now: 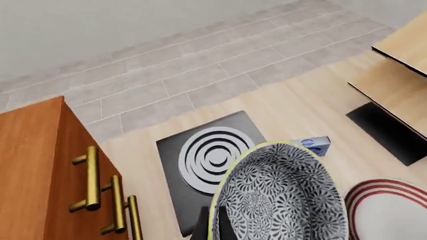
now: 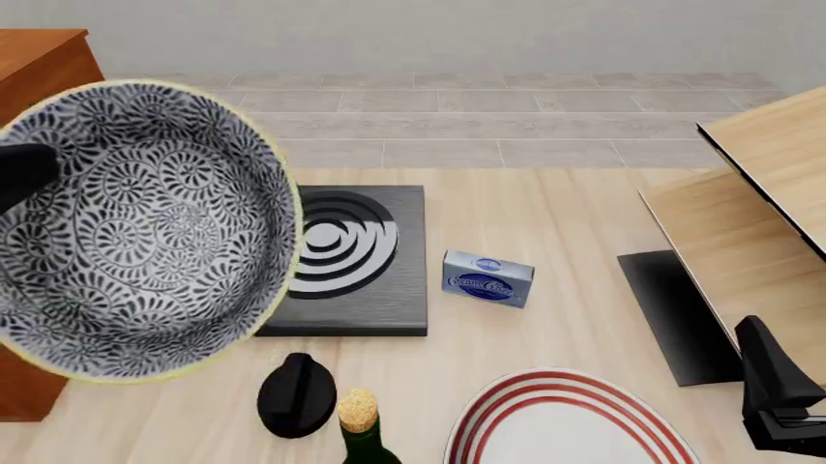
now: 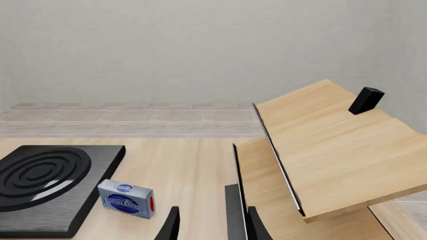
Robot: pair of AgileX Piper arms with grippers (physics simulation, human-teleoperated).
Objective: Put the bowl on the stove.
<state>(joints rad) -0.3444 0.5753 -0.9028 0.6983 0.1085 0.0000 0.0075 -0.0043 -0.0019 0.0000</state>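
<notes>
A: Biggest thing in shot, the table (image 2: 568,222), pale wood, and the stove (image 2: 368,256) lies flat on it; call that our landmark.

B: And the bowl (image 2: 135,227)?

A: Held up in the air, tipped so its patterned inside faces the front camera, covering the stove's left edge from that view. The left gripper (image 1: 215,227) has its fingers clamped across the bowl's rim.

B: To the stove's right?

A: Wooden shelves (image 2: 761,184), well apart, a thin black panel (image 2: 678,314) under them. Nearer the arms than the stove, 1 red-ringed plate (image 2: 562,425).

B: Right gripper (image 3: 210,220)?

A: Low by the shelves, fingers a narrow gap apart, nothing between them.

B: Smaller bits?

A: A blue box (image 2: 488,278) just right of the stove. A black mouse (image 2: 297,394) and a corked bottle (image 2: 362,425) in front of it.
</notes>
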